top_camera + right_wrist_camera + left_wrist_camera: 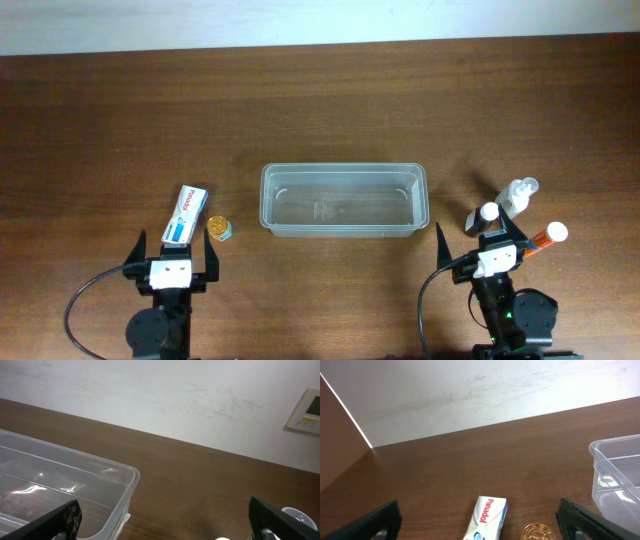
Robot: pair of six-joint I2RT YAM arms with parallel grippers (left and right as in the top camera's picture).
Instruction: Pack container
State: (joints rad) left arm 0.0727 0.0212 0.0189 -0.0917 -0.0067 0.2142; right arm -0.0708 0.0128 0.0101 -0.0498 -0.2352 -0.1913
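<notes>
1. Clear plastic and empty, the container [344, 168] sits in the middle of the overhead frame on the brown wooden desk [120, 120]. It stands upright on its base, with its long side running left to right.
2. At the lower left of that frame is the left tool [175, 245], its jaws spread wide and gripping nothing. The container lies up and to the right of it, well apart. In the left wrist view only one rounded corner of the tub shows, at the right edge.
3. A white Panadol box [187, 213] lies flat just ahead of the left tool, slightly tilted. A small gold-lidded jar [219, 228] stands just beside the box on its right, between the box and the container.
4. At the lower right of the overhead frame is the right tool [476, 232], likewise released and empty. The container lies up and to the left of it and near. In the right wrist view the tub's corner fills the lower left of the frame.
5. Three white-capped bottles cluster around the right tool:
   - a dark bottle [482, 215] just above it
   - a clear bottle [517, 195] further up and to the right
   - an orange bottle [545, 236] tilted at its right side (whether this one touches the finger cannot be told)
6. None of the bottles touches the container.
7. A pale wall [150, 390] runs behind the desk, with a wall panel [306, 410] at the upper right of the right wrist view.
</notes>
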